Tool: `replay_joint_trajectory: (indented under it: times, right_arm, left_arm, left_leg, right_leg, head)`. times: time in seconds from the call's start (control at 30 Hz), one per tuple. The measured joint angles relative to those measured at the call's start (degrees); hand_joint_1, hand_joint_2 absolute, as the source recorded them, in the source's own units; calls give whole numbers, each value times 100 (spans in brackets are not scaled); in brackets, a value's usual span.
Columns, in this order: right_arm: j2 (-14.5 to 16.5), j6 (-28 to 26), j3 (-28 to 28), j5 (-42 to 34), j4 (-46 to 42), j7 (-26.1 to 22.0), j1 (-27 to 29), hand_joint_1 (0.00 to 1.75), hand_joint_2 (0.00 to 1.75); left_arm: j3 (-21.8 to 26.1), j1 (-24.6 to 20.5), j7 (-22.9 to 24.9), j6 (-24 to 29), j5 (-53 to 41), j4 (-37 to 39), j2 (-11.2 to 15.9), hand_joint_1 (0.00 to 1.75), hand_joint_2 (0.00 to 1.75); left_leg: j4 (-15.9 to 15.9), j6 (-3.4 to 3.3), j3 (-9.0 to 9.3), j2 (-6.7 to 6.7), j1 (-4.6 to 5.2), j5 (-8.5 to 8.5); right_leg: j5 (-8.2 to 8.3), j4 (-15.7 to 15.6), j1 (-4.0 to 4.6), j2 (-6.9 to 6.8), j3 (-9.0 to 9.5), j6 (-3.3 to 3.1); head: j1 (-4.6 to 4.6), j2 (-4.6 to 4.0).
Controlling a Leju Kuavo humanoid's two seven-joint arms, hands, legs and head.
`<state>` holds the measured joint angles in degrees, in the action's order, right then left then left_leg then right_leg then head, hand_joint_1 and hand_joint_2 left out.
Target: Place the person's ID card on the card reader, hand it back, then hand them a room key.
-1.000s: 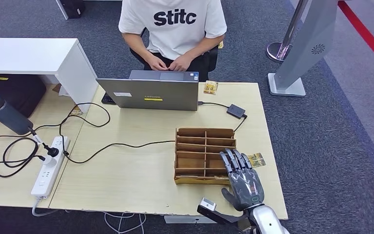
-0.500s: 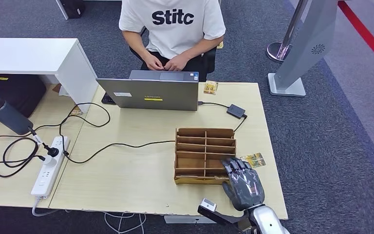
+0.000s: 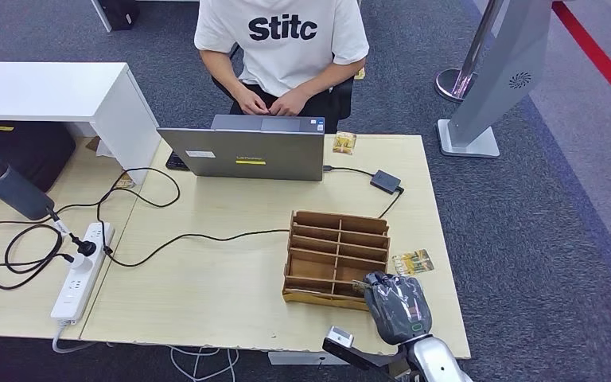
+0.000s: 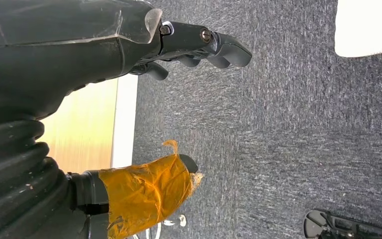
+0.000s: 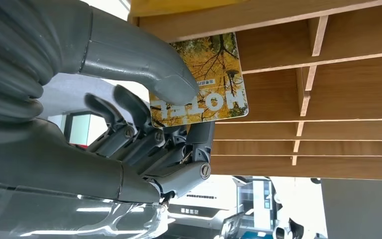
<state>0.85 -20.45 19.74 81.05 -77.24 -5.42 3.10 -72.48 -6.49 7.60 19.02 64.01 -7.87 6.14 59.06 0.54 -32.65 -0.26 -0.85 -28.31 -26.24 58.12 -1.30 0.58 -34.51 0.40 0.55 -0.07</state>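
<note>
The right hand (image 3: 398, 306) sits at the near right corner of the wooden divider box (image 3: 336, 256) on the desk (image 3: 223, 270). In the right wrist view its thumb and fingers (image 5: 174, 82) are clamped on one room key card (image 5: 206, 79), printed with yellow autumn trees and white lettering. The card is held against the edge of the box.

A second card (image 3: 412, 262) with the same yellow print lies flat on the desk just beside the right side of the box, apart from the hand. A third small yellow item (image 3: 344, 142) lies at the far edge of the desk, beside the laptop (image 3: 245, 149).

The left hand (image 4: 144, 74) hangs over grey carpet, next to a desk edge. Its fingers are apart and hold nothing; its thumb is wrapped in orange tape.

One small black power adapter (image 3: 385, 181) rests on the desk, cabled to the laptop. One person (image 3: 282, 40) in a white shirt sits behind the laptop. One white power strip (image 3: 79, 270) lies on the left of the desk
</note>
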Motion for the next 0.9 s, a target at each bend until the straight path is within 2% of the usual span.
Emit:
replay_joint_trajectory:
  times: [0.33, 0.6, 0.73, 0.9]
  right_arm:
    - [0, -34, 2, 25, -187, -30, -70, 175, 175]
    - [0, -41, 25, -123, -814, -138, -505, 175, 175]
    - [10, 239, 107, -412, -1091, -255, -945, 175, 175]
    - [121, 1000, 330, -1181, -1121, -391, -1752, 175, 175]
  left_arm:
    - [-82, -7, -2, -17, 40, 1, 0, 0, 175]
    - [-253, -38, -33, -72, 45, 2, 1, 0, 175]
    - [-356, -75, -50, -102, 37, 2, 1, 0, 175]
    - [-503, -109, -57, -159, -30, 2, 3, 0, 175]
  left_leg:
    - [0, 0, -1, 0, 0, 0]
    - [0, 0, 0, 1, 0, 3]
    - [0, 1, 0, 2, 0, 5]
    - [0, 7, 3, 6, -1, 10]
  right_leg:
    - [1, 0, 0, 0, 0, 0]
    - [4, 1, 0, 1, 2, -1]
    - [6, 3, 0, 3, 4, -2]
    - [9, 6, 0, 7, 5, -4]
  head:
    - [-1, 0]
    - [-2, 0]
    - [-1, 0]
    - [-1, 0]
